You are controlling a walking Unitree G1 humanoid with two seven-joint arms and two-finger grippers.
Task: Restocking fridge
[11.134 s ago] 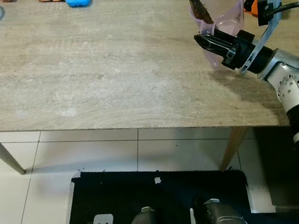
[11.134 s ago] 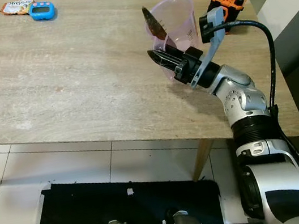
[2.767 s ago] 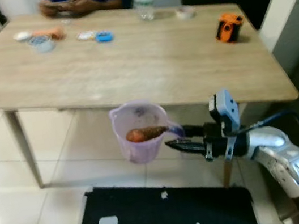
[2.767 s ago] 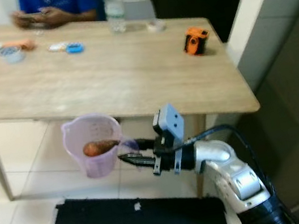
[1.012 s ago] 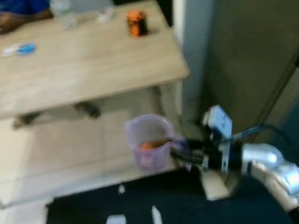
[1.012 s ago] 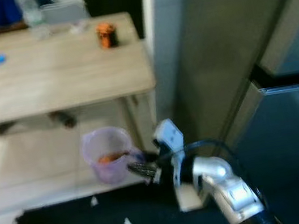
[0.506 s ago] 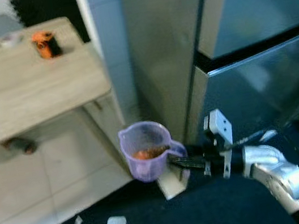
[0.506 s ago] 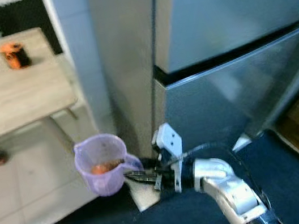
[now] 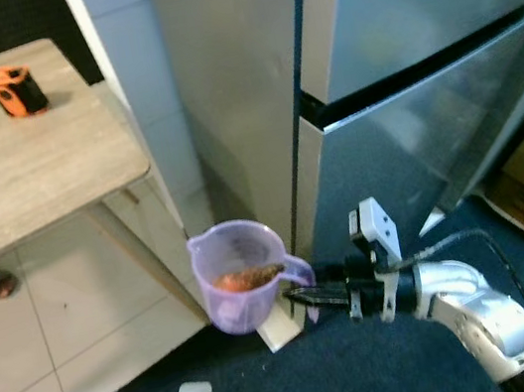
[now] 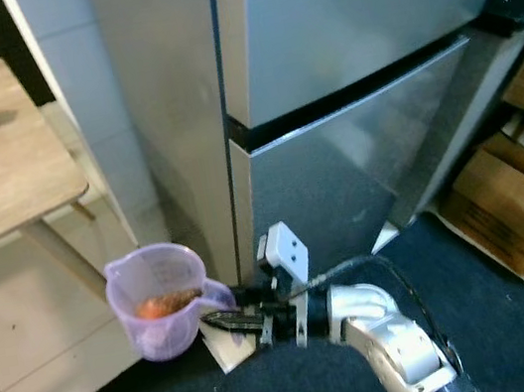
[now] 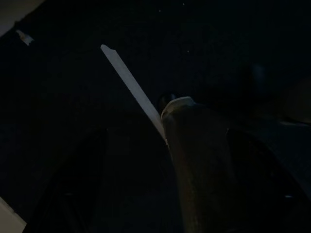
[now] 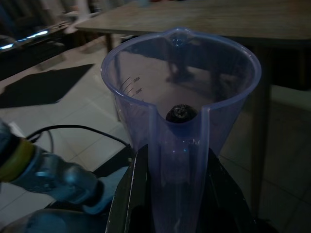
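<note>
The view has swung from the worktop (image 9: 27, 175) to the fridge (image 9: 397, 42), its doors closed. The purple jug (image 9: 238, 275), an orange item inside, hangs low before the fridge's corner, handle clenched in the right gripper (image 9: 304, 297). Keep it level; a door must open first.

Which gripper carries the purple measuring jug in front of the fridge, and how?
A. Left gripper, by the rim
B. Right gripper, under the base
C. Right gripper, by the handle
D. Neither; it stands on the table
C: the right gripper is shut on the handle of the purple jug, held upright off the floor beside the closed fridge.
</note>
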